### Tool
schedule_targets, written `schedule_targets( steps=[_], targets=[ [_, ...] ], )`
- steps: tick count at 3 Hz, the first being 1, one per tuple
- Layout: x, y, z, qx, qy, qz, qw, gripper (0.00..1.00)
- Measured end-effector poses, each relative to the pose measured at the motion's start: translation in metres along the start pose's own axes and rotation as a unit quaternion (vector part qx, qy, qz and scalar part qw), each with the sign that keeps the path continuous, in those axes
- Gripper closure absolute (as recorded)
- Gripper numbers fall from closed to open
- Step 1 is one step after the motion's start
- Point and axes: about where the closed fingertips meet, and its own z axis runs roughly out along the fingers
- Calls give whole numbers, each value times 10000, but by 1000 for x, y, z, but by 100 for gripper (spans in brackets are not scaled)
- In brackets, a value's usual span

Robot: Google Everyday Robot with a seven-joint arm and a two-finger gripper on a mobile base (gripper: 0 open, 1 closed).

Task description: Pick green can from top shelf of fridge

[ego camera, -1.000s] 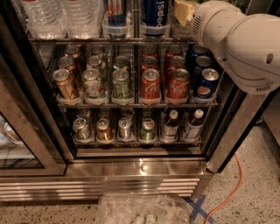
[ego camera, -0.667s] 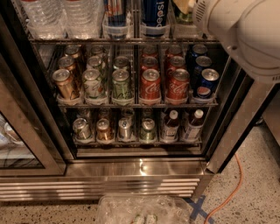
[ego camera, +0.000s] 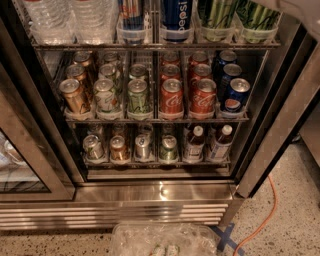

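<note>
End effector: out of sight above the upper right corner, so whether it is open or closed cannot be told. Only a pale, rounded stretch of the arm point(ego camera: 306, 11) shows there.

Green can point(ego camera: 258, 15): tall, bright green with dark streaks, upright in the rightmost clear holder on the top shelf point(ego camera: 150, 46), just below and left of that stretch of arm; its top runs out of view.

Second green can point(ego camera: 218, 12): same kind, in the next holder to the left.

Tall Pepsi can point(ego camera: 177, 12): left of the green pair, same shelf.

Water bottles point(ego camera: 55, 17): far left of the top shelf.

Middle rack: short cans in lanes, from left gold, pale green-and-white, Coca-Cola cans point(ego camera: 172, 97), then blue Pepsi cans point(ego camera: 235, 94).

Bottom rack: small cans, and two capped bottles point(ego camera: 194, 142) at the right.

Fridge point(ego camera: 160, 192): stainless, ribbed grille at the base.

Floor: crumpled clear bag point(ego camera: 160, 239), blue tape cross point(ego camera: 227, 238), orange cable point(ego camera: 262, 215).
</note>
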Motion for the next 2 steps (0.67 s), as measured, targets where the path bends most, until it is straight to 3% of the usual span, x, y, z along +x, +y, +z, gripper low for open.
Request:
schedule_targets(
  steps=[1, 2],
  targets=[
    [23, -14, -55, -190, 361, 175, 9990, 100],
    [56, -25, -107, -455, 704, 431, 9955, 100]
  ],
)
